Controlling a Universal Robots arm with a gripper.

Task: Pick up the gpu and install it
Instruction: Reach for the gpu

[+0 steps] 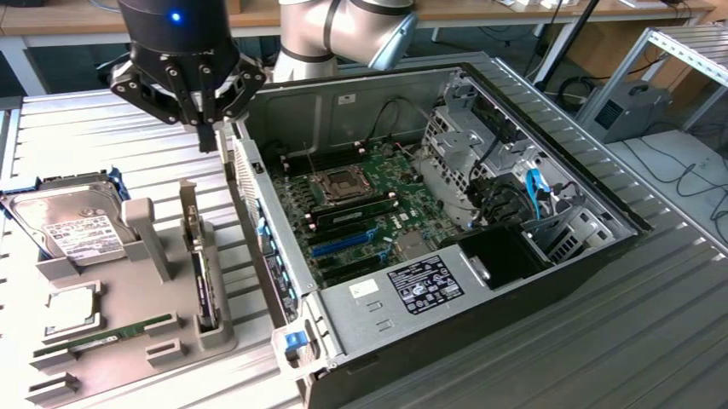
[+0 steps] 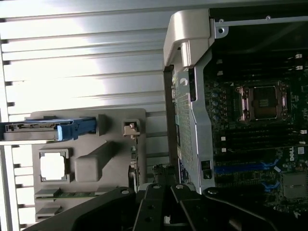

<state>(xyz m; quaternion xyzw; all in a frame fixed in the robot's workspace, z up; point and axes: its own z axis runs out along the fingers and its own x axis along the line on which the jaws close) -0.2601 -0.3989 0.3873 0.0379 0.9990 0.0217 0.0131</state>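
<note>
The gripper (image 1: 206,146) hovered beside the open case (image 1: 341,308), fingers (image 1: 206,129) clenched on nothing; the gpu (image 1: 205,290) stood upright in its grey holder (image 1: 114,368), not yet picked up. Installation was outstanding.

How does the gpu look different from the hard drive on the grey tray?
The gpu is thin and dark; the hard drive is boxy and silver with a white label. The gpu stands on its edge in a slot; the hard drive also stands on its edge. Both sit on the grey tray.
</note>
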